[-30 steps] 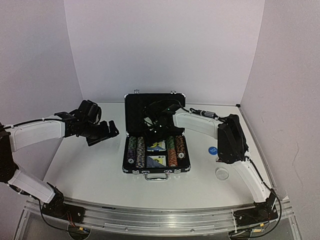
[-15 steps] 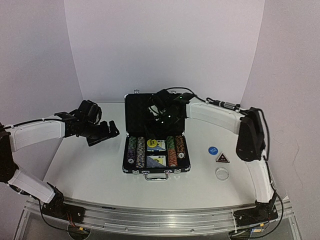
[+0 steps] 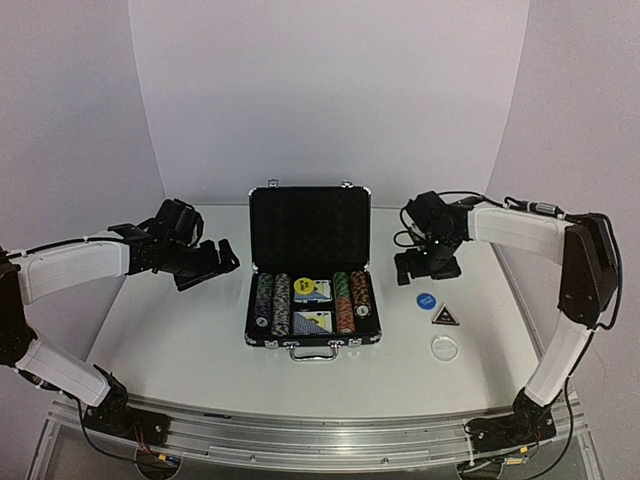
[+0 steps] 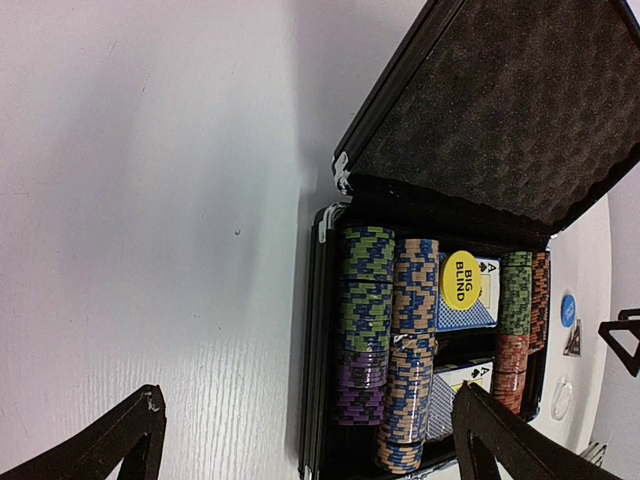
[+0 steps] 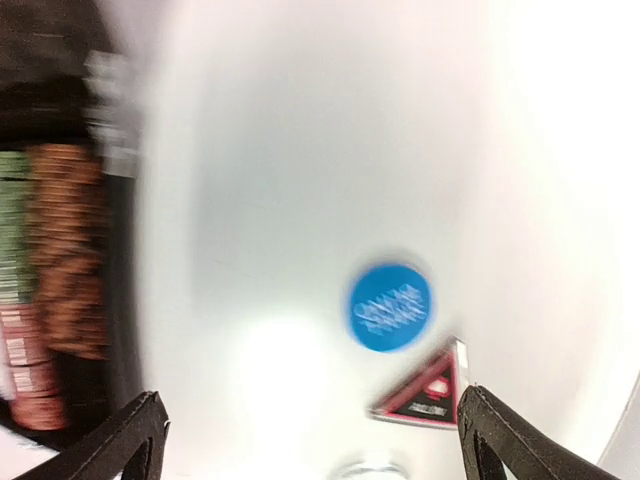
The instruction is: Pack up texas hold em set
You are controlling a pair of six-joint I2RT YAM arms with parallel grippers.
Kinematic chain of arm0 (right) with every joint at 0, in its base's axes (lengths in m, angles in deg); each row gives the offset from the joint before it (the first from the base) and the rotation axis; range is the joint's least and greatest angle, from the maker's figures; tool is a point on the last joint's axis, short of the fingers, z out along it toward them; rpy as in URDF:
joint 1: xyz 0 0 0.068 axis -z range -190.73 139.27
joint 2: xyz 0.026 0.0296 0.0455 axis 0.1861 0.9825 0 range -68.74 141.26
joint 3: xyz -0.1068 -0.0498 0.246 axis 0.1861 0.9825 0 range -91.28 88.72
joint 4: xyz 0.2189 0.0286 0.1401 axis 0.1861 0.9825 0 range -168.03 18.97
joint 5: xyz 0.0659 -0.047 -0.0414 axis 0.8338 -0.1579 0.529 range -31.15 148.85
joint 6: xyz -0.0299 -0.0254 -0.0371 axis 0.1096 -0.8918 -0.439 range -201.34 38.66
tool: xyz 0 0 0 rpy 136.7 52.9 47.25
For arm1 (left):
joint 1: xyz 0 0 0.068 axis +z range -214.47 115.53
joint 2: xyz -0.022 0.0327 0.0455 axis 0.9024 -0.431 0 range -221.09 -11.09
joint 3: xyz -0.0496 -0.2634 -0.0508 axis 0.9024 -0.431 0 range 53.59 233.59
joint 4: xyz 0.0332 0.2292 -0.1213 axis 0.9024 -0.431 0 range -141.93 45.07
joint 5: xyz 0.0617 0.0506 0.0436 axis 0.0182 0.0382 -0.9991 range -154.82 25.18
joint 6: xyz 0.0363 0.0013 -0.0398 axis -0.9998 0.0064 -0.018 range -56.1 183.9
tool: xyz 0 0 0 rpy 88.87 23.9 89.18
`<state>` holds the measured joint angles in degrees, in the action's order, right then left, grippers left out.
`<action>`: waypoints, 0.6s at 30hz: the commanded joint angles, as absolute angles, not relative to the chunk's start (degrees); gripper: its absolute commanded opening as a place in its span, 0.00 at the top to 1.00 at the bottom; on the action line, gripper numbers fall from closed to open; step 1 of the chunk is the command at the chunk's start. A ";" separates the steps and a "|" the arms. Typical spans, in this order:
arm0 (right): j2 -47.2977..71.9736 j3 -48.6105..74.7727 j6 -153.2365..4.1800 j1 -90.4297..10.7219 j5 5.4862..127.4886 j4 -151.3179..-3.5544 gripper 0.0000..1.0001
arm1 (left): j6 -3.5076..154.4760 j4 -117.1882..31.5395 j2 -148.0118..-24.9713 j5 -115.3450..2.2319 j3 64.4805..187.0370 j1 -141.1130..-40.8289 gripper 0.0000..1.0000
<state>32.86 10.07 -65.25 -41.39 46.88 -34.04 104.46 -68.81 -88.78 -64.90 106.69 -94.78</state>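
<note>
Nearest, toward the right front of the white table [image 3: 180, 340], a clear round disc [image 3: 444, 347] lies flat. Just behind it sits a dark triangular button with a red edge [image 3: 445, 316], and just behind and left of that lies a blue round disc [image 3: 425, 299]. The three are close together but not touching, and all are outside the case.

Left of them, mid-table, the black briefcase with silver edges and handle [image 3: 312, 341] stands open with its handle toward the arms. Striped poker chips [image 3: 272, 303] fill two rows at its left side and two at its right. Between the rows lie two blue-backed card decks [image 3: 313, 323], one behind the other. A yellow round disc [image 4: 461, 278] printed BIG BLIND rests on the far deck.

Level with the case's far half, the left gripper [image 3: 208, 264] hovers over bare table to its left, fingers spread wide and holding nothing. The right gripper [image 3: 425, 266] hangs to the case's right, just beyond the blue disc, also with fingers wide apart and empty. Its wrist view is blurred.

Farthest back, the foam-lined lid [image 3: 310, 228] stands upright.
</note>
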 commanded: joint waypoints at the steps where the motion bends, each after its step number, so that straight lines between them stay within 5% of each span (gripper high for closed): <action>1: 34.79 11.93 -65.37 -37.33 50.83 -34.76 0.02 | 104.41 -66.75 -87.54 -64.99 107.14 -94.53 0.00; 18: 47.45 7.82 -67.28 -31.59 53.13 -36.32 0.19 | 105.55 -66.94 -87.54 -63.33 106.22 -94.53 0.00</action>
